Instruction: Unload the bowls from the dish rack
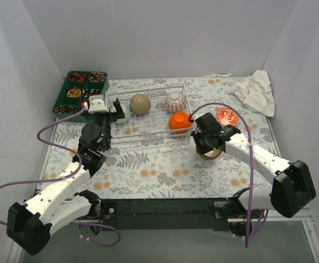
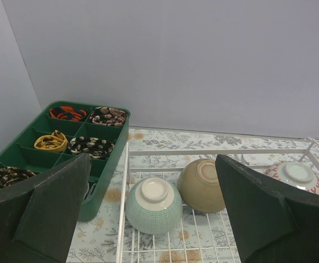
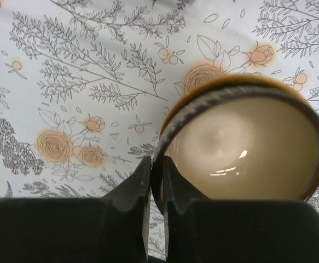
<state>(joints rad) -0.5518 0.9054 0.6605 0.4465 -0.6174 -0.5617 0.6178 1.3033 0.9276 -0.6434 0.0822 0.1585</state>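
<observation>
The white wire dish rack (image 1: 148, 133) holds upturned bowls: a pale green bowl (image 1: 123, 114) (image 2: 154, 206), an olive-tan bowl (image 1: 140, 104) (image 2: 202, 185), a red-patterned white bowl (image 1: 174, 101) (image 2: 294, 175) and an orange bowl (image 1: 179, 123). My left gripper (image 1: 115, 111) (image 2: 154, 219) is open, its jaws wide and empty, high above the table. My right gripper (image 1: 211, 147) (image 3: 158, 181) is shut on the rim of a dark brown bowl (image 1: 209, 153) (image 3: 247, 148) with a cream inside, upright over the tablecloth right of the rack. A red-patterned bowl (image 1: 226, 115) stands upright on the cloth.
A green compartment tray (image 1: 81, 92) (image 2: 102, 159) of small items stands left of the rack. A crumpled white cloth (image 1: 255, 92) lies at the back right. The table has a floral tablecloth (image 1: 159, 175). Grey walls close in on three sides.
</observation>
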